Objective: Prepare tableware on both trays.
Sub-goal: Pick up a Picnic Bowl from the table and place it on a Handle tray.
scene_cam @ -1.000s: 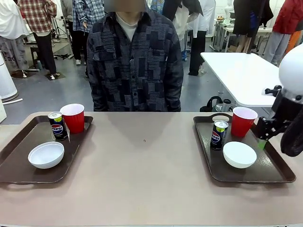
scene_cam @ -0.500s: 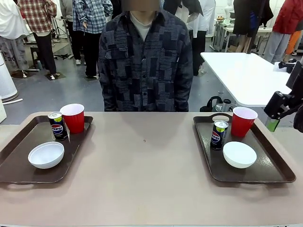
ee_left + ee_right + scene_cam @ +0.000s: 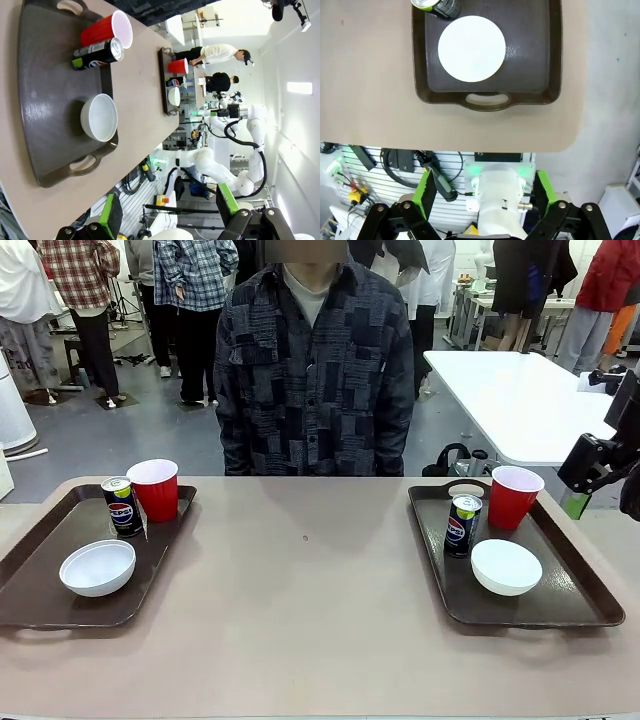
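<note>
The left brown tray carries a red cup, a black can and a white bowl. A second red cup, can and bowl stand on the right tray. My right gripper hangs off that tray's far right corner, above the table, open and empty. In the right wrist view it looks down on the bowl and tray. Off to the side of the left tray, my left gripper is open and holds nothing.
A person in a dark patterned shirt stands at the far side of the table, hands out of sight. The beige tabletop lies bare between the trays. A white table stands behind on the right.
My right gripper lifted from beside the right tray's bowl, up and to the right, then held still. The person shifted to the right.
</note>
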### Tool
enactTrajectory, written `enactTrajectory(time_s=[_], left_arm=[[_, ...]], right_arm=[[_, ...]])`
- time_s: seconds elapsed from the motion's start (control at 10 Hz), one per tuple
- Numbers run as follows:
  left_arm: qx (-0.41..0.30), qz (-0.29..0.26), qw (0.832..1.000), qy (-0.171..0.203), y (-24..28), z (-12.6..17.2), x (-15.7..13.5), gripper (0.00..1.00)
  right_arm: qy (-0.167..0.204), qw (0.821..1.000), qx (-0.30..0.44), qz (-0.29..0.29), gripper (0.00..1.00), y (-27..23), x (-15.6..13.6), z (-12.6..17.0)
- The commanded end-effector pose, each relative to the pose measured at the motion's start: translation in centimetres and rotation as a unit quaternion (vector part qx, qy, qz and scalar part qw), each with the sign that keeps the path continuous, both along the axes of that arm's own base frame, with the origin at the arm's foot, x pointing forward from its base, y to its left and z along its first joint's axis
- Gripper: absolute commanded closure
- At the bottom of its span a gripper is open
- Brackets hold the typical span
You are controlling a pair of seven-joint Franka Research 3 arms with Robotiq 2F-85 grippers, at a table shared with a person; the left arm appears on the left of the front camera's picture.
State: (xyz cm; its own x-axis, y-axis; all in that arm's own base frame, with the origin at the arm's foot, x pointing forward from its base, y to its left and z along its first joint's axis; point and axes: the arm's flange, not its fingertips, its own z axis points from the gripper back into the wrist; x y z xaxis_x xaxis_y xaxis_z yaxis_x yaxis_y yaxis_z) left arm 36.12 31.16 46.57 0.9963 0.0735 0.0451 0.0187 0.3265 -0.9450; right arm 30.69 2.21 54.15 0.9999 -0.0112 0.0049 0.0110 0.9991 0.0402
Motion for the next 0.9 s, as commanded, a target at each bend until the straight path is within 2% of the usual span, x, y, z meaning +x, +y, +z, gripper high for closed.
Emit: enactTrajectory(time_s=[0.0, 0.6, 0.8], left_arm=[[0.003, 0.006, 1.000, -0.003, -0.2, 0.1, -0.3, 0.00], [0.003, 0.006, 1.000, -0.003, -0.2, 0.1, -0.3, 0.00], [0.003, 0.006, 1.000, -0.003, -0.2, 0.1, -0.3, 0.00]], right_arm=[[-0.002, 1.000, 0.000, 0.000, 0.00, 0.0, 0.0, -0.4], [0.000, 1.000, 0.000, 0.000, 0.00, 0.0, 0.0, 0.0], [0.014, 0.990, 0.132, -0.052, 0.00, -6.1, 2.6, 2.2]])
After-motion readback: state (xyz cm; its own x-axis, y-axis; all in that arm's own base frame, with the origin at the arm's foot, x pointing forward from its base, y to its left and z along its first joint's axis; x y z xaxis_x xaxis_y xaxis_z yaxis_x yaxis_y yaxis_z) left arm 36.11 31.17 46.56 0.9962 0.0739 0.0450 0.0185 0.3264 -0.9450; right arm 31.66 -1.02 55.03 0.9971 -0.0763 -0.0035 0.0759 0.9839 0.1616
